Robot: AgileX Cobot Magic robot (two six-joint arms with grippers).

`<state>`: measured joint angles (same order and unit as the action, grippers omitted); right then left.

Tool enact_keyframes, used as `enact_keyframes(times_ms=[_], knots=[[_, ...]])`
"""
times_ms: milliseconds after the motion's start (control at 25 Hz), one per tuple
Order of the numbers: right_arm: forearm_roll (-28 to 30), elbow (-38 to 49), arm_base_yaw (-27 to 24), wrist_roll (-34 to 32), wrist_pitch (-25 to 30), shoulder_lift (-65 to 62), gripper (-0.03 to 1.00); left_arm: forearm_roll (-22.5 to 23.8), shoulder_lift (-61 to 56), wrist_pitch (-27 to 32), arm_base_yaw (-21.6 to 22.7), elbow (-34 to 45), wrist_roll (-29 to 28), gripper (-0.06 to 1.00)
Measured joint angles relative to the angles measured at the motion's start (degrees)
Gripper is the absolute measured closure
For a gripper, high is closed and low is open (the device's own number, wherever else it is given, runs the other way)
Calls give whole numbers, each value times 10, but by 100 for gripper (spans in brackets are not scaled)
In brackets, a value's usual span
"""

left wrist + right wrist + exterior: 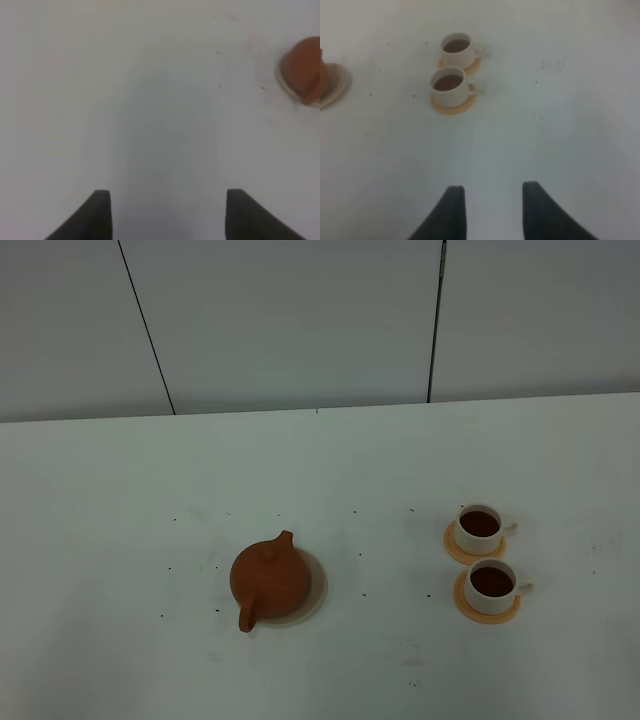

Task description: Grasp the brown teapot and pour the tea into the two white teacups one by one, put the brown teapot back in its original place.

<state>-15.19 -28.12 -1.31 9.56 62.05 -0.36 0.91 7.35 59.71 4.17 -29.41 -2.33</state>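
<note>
Terracotta-orange clay marks the brown teapot (270,578), the landmark of the scene, sitting on a white table (100,540) seen from a high camera. It rests upright on a round pale beige trivet (316,590), which shows as a crescent on the pot's right side. The pot's long axis runs diagonally: the handle (246,619) points toward the near left, the short spout (285,538) toward the far right, with the knobbed lid (268,553) between them.

To the right of the teapot, well apart from it, stand two white teacups, each on a small orange coaster. The nearer cup (492,583) and the farther cup (480,526) sit just beside each other, one behind the other, handles pointing away from the teapot. Both hold dark reddish-brown tea (491,582).

Neither arm appears in the high view. The left wrist camera shows the left gripper (165,212) over bare table, its two dark fingers spread wide with nothing between them; the teapot is a blurred orange patch (300,70), cut off at the frame edge, so spout and handle cannot be made out there. The right wrist camera shows the right gripper (492,212), fingers parted around empty space, well short of the cups (449,86); only a sliver of the teapot and its trivet (335,85) shows at the frame edge.

Behind the table rises a pale panelled wall (300,320) with dark seams.
</note>
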Motion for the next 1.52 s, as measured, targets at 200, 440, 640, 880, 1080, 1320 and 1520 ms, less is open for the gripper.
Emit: enact_keyframes(times_ms=[200,440,640,880,1080,1320,1520], knots=[[0,0,0,0,0,0,70,-2,-11,1,-26,0,3,39],[0,0,0,0,0,0,70,2,-74,1,-26,4,5,39],[0,0,0,-1,0,0,70,9,-76,0,-26,4,5,39],[0,0,0,-1,0,0,70,19,-76,0,-27,4,5,39],[0,0,0,-1,0,0,70,21,-76,0,-31,4,6,39],[0,0,0,-1,0,0,70,21,-76,0,-31,4,7,39],[0,0,0,-1,0,0,70,21,-76,0,-31,4,7,39]])
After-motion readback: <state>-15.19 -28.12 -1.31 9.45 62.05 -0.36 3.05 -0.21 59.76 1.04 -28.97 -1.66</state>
